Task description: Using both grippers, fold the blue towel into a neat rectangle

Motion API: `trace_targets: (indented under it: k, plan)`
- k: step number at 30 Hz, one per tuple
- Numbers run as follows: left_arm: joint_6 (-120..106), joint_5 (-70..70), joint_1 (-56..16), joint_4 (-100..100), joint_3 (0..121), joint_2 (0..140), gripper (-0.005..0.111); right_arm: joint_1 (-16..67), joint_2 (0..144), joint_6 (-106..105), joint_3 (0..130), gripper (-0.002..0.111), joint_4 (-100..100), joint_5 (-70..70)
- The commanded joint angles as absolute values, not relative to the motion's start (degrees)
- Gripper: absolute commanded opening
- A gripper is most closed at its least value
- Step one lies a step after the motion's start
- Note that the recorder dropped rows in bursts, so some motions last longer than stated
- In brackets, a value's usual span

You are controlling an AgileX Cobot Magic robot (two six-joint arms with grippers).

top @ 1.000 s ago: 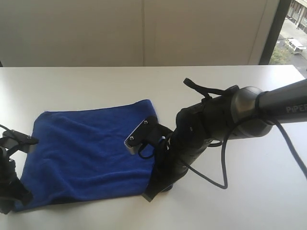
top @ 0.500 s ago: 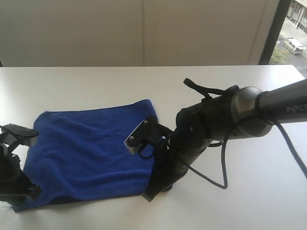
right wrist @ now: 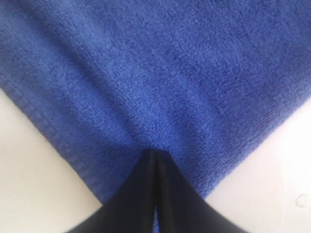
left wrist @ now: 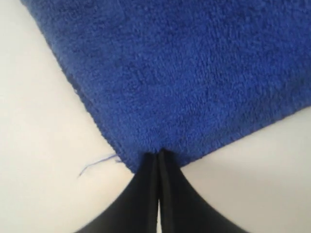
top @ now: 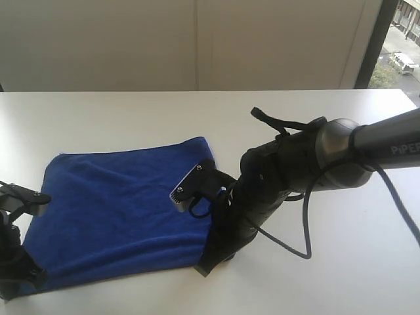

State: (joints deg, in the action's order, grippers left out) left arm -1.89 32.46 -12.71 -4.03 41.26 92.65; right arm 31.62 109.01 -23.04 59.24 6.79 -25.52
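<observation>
Your left claw is pressed together, with the tip of one corner of the blue towel pinched between its fingers; only a small bite of cloth is in there. Your right claw is likewise pressed together on the other near corner, and it has a deeper hold, with blue pile showing on both sides of the fingers.

Outward from those two pinches the towel spreads away from both claws, lying flat on the white bench. In the exterior view it sits on the left half of the bench. Its near edge runs across between your two claws, and its far edge lies roughly parallel, farther toward the wall. The wider dimension runs left to right, so the held edge is a long one.

That is the relation to work from: each arm has its own corner and neither is closer to the job. The free far edge lies straight ahead of both. As I judge it, the fold calls for lifting both corners together and carrying them forward over the cloth, keeping the edge taut between them. Watch the left side, since its shallow grip looks likelier to slip. A loose thread trails beside that corner.
</observation>
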Motion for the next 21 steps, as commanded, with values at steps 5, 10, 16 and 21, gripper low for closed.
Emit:
trace_targets:
  k: [5, 10, 16, 21]
  plan:
    - [-1.5, 37.3, -12.8, -4.1, 45.3, 87.4, 0.0, 31.3, 109.1, -22.8, 58.8, 0.0, 5.8, -27.0]
    - [-1.5, 30.8, -12.8, -4.4, 48.1, 80.6, 0.0, 31.3, 107.4, -22.8, 58.8, 0.0, 5.8, -26.9]
    - [2.9, 5.6, -12.7, -7.5, 48.1, 84.9, 0.0, 31.3, 98.8, -22.8, 58.9, 0.0, 5.8, -25.1]
    - [3.1, 4.1, -12.7, -7.5, 51.3, 95.7, 0.0, 31.3, 98.1, -22.8, 58.6, 0.0, 4.4, -25.1]
